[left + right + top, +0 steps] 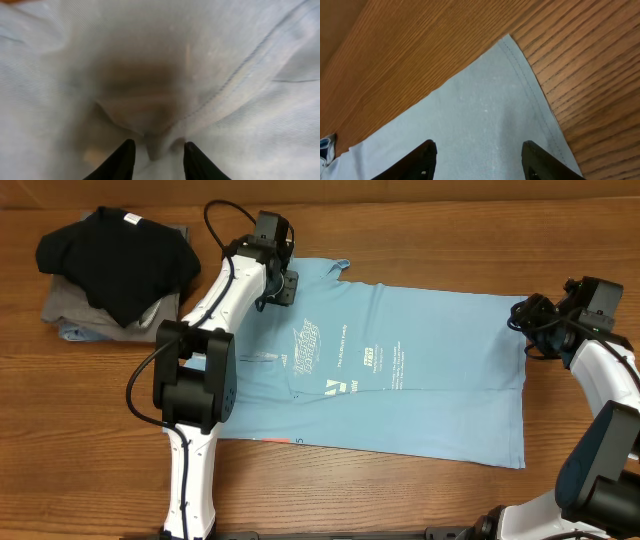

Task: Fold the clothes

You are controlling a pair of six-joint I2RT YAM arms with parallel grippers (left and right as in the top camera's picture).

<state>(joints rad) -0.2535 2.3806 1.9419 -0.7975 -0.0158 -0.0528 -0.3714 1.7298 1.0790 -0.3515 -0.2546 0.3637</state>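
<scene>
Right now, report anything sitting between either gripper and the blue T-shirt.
Nothing visible does. The left gripper is already down on the T-shirt near its collar end, with a fold of cloth between its fingers. The right gripper hangs open directly over one corner of the shirt, with only cloth and bare table beneath.

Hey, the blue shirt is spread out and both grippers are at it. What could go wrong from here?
1. The left gripper has only a small tuck of the T-shirt between its fingers. A pull may slip it out or lift just one layer.
2. The right gripper is open over the flat hem corner. Closing there could miss the thin fabric or scrape the table.
3. The black shirt lies near the left arm, so a wide sweep could drag it.
</scene>
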